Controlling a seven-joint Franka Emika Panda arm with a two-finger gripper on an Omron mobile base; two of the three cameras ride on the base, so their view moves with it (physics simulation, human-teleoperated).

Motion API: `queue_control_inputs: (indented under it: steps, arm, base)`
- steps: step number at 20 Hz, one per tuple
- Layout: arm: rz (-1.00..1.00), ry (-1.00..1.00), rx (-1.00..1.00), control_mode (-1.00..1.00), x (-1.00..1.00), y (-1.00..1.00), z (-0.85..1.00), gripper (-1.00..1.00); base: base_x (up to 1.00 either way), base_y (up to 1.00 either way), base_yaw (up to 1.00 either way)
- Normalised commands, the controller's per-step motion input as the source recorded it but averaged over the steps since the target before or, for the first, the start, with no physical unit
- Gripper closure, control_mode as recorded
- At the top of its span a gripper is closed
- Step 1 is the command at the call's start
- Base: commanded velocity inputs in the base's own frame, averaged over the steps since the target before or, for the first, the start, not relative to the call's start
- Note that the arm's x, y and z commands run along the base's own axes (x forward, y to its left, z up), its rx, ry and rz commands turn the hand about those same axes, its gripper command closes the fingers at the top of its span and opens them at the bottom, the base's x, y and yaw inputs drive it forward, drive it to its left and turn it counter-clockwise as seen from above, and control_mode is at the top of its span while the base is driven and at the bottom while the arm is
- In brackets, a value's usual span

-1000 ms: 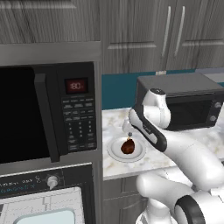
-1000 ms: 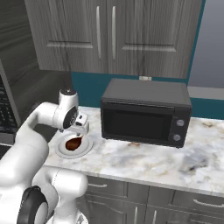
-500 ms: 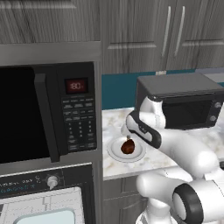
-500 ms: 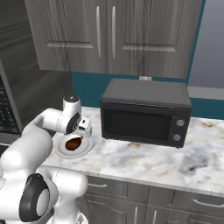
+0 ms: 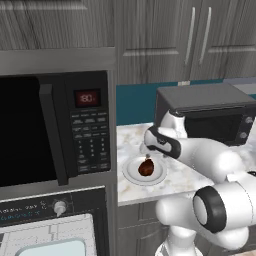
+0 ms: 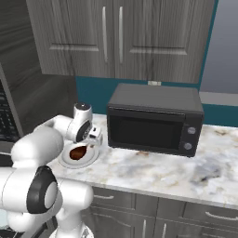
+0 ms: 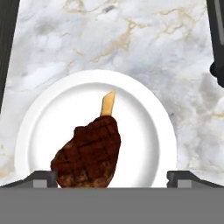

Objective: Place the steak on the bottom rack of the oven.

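Marbled white stone with gold and grey veins is what you see under everything here: the desk (image 7: 144, 39) carries a round white plate (image 7: 144, 131), and on that plate lies the dark reddish-brown steak (image 7: 89, 153) with a grilled crosshatch and a pale bone tip. Your hand (image 7: 111, 177) hangs directly above the plate, its two dark fingertips (image 7: 43, 177) spread wide, one on either side of the meat, gripping nothing. From the left base camera you find the steak (image 5: 146, 168) just below the hand (image 5: 148, 154), with the small black box oven (image 5: 210, 112) behind the arm. The big black microwave with keypad and red display (image 5: 55, 127) stands left, and below it the built-in oven with a silver knob and light-blue window (image 5: 50, 235), its door open.
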Motion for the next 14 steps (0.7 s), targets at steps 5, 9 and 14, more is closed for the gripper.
queue_control_inputs:
  steps: [5,9,14]
  arm:
    - [0.0,0.01,0.0,-1.0,0.27,0.04,-0.38,-1.0]
    - [0.0,0.0,0.0,-1.0,0.28,0.12,-0.31,-1.0]
    - [0.0,0.01,0.0,-1.0,0.06,0.26,-0.32,-1.0]
  base:
    - [0.0,0.0,0.0]
    - [0.0,0.0,0.0]
    - [0.0,0.0,0.0]
